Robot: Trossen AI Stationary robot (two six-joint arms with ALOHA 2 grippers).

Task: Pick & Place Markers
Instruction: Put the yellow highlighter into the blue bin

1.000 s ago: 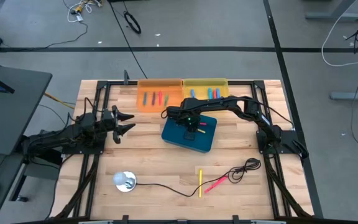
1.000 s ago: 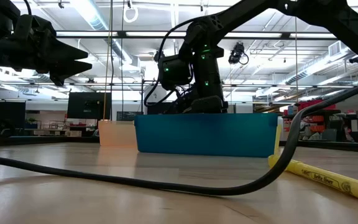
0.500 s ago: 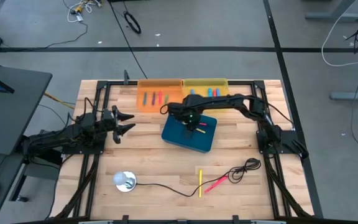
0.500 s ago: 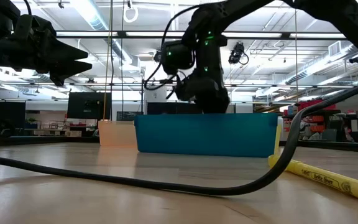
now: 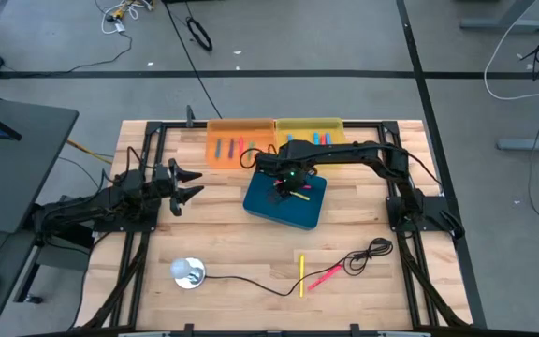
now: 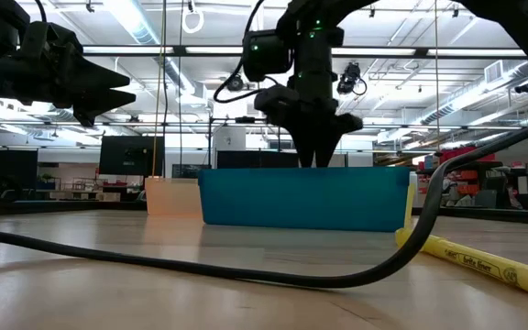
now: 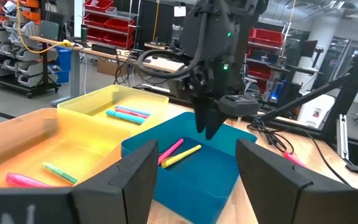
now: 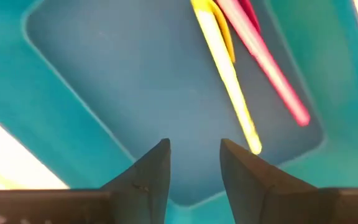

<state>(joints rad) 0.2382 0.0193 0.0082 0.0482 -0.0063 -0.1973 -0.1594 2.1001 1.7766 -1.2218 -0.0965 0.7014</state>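
Note:
A yellow marker [image 8: 229, 78] and a pink marker [image 8: 266, 68] lie side by side on the floor of the blue tray [image 5: 293, 211]. My right gripper [image 8: 193, 163] hangs above that tray, pointing down, open and with nothing between its fingers; it also shows in the low view [image 6: 317, 158] and the left wrist view [image 7: 207, 127]. Near the table's left side, my left gripper [image 5: 190, 184] waits level and open. Other markers lie in the orange tray [image 5: 215, 159] and the yellow tray [image 5: 335, 124]. A yellow marker [image 5: 300, 274] and a pink marker [image 5: 324, 275] lie flat on the table near its front edge.
A black cable [image 5: 368, 253] runs along the front of the table from a round silver object [image 5: 188, 272] to a coil beside the two loose markers. The orange and yellow trays stand side by side at the far edge, just behind the blue tray.
My right gripper has risen straight up out of the blue tray until its fingertips stand just above the rim, and it has rolled about its own downward axis. The two markers in the tray have stayed on its floor.

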